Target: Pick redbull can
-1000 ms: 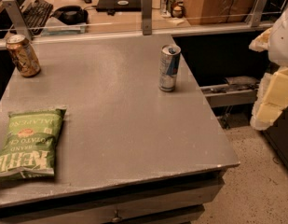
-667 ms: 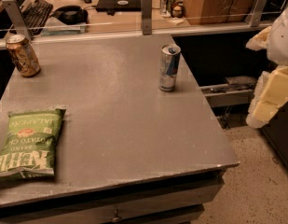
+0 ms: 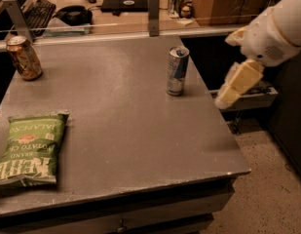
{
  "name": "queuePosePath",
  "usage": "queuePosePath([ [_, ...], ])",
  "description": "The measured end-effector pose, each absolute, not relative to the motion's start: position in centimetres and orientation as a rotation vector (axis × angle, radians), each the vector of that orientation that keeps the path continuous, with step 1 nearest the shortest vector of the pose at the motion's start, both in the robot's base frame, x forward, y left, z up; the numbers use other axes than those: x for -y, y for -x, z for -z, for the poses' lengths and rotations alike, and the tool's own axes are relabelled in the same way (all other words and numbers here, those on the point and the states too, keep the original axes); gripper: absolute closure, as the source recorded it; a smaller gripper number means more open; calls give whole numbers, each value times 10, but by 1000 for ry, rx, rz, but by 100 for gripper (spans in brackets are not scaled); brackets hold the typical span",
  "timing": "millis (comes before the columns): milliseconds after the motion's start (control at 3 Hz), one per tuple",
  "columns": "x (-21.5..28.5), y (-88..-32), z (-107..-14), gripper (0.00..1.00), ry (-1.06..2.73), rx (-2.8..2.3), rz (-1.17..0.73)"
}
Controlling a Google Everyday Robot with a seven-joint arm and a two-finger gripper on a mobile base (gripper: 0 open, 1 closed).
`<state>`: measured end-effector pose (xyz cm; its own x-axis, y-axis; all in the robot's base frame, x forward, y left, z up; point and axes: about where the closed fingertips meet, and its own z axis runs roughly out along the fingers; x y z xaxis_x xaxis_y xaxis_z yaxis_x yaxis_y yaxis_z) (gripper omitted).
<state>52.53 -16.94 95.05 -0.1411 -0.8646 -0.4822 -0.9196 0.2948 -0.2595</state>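
The redbull can [image 3: 177, 71], tall and slim, silver with blue panels, stands upright on the grey table [image 3: 121, 130] near its far right edge. My gripper [image 3: 226, 70] hangs beyond the table's right edge, to the right of the can and about level with it. It is open and empty, with one cream finger [image 3: 239, 81] angled down toward the table edge and the other showing above it. A clear gap lies between the gripper and the can.
A shorter copper-brown can [image 3: 24, 57] stands at the table's far left corner. A green chip bag [image 3: 29, 148] lies flat at the front left. A glass rail with posts [image 3: 153, 12] runs along the far edge, with a desk, keyboard and other items behind it.
My gripper has moved left, closer to the table's right edge and the redbull can. The cans and the chip bag have not moved.
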Motion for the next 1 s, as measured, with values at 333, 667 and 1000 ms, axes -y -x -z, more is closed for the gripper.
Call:
queuePosePath([
  [333, 139, -601, -941, 0, 1439, -1847, -273],
  [667, 118, -634, -936, 0, 1355, -1749, -382],
  [1000, 93, -644, -930, 0, 1298, -1699, -495],
])
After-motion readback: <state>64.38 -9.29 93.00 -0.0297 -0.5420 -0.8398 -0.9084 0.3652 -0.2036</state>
